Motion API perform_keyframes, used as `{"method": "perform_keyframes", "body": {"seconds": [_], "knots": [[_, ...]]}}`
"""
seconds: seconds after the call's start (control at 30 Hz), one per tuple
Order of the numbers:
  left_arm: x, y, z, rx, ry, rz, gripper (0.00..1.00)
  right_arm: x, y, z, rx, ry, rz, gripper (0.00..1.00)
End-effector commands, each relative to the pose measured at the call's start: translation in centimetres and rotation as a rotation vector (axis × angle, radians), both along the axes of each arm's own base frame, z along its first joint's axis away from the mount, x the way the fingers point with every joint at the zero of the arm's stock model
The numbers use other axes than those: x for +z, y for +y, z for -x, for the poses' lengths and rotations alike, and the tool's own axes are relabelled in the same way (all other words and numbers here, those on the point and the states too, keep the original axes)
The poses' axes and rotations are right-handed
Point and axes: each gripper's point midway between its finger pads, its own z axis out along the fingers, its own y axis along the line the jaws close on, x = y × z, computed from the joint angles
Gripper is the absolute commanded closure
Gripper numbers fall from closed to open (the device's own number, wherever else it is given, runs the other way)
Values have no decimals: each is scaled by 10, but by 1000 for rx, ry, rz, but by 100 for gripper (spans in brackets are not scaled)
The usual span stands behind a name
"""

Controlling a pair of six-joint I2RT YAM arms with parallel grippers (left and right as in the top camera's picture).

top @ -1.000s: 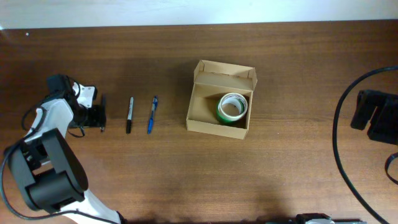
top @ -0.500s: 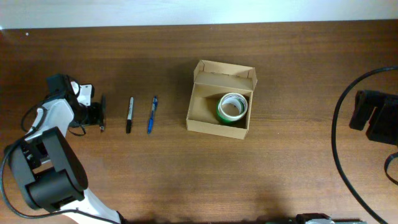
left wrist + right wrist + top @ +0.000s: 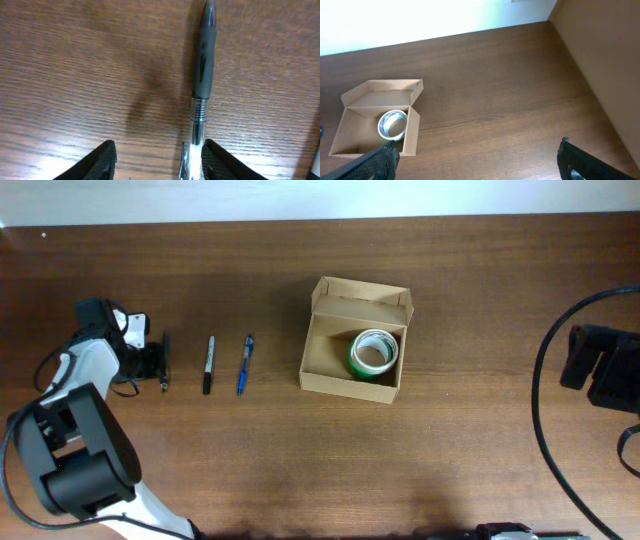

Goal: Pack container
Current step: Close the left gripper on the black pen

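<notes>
The container (image 3: 355, 340) is an open tan cardboard box at the table's middle, with a green and white tape roll (image 3: 374, 352) inside it. Both also show in the right wrist view: the container (image 3: 370, 100) and the roll (image 3: 392, 124). My left gripper (image 3: 160, 366) is at the far left, low over a pen. In the left wrist view the pen (image 3: 202, 75), with a grey grip and a clear barrel, lies on the wood between the open fingers (image 3: 160, 162), close to the right finger. My right gripper (image 3: 477, 162) is wide open and empty, to the right of the container.
A black marker (image 3: 208, 364) and a blue pen (image 3: 243, 364) lie side by side between the left gripper and the container. The right arm (image 3: 600, 370) and its black cable are at the table's right edge. A tan wall (image 3: 600, 60) shows at the right.
My left gripper has shifted slightly left and settled over the pen. The container, marker, blue pen and right arm have not visibly moved.
</notes>
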Motion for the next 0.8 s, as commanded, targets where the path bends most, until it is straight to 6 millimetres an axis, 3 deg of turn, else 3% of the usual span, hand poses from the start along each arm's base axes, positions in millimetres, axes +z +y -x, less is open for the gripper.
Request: {"method": "perform_keyframes", "body": {"seconds": [0.0,0.33,0.37,0.43,0.63,0.77], "knots": [[-22,-11,4,-12,54,24,44,2,5,2,25,-6,-10,1],[-32,-34,-4,-74,64,20,45,2,5,2,25,-6,-10,1],[-33,-35,-4,-76,66,21,50,2,5,2,25,-6,-10,1],[-36,-36,-3,-77,73,24,71,2,5,2,25,-6,-10,1],[-37,-35,-3,-76,75,21,74,2,5,2,25,-6,-10,1],[-37,-35,-3,-76,74,21,89,2,5,2,25,-6,-10,1]]}}
